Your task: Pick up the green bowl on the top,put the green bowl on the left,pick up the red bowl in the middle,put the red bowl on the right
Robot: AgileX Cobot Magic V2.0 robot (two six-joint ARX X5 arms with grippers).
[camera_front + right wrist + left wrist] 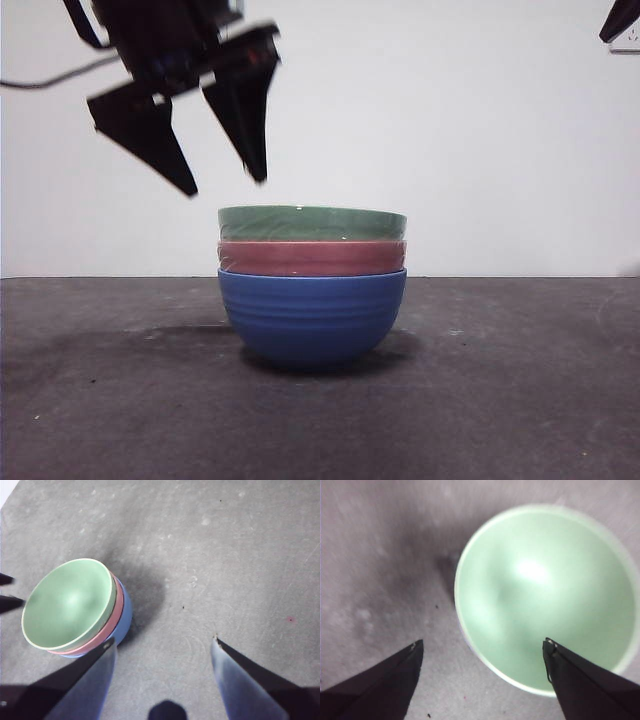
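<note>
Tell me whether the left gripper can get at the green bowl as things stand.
Probably yes. The left gripper hangs open just above the green bowl, over its rim on one side. That bowl tops the stack on the red bowl and blue bowl, nothing covering it. The right gripper waits apart.

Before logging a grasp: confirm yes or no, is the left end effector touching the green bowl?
No. In the front view the left end effector hangs open above the green bowl, clear air between them.

Bare test bench, dark grey table (520,400), plain white wall (480,130)
</note>
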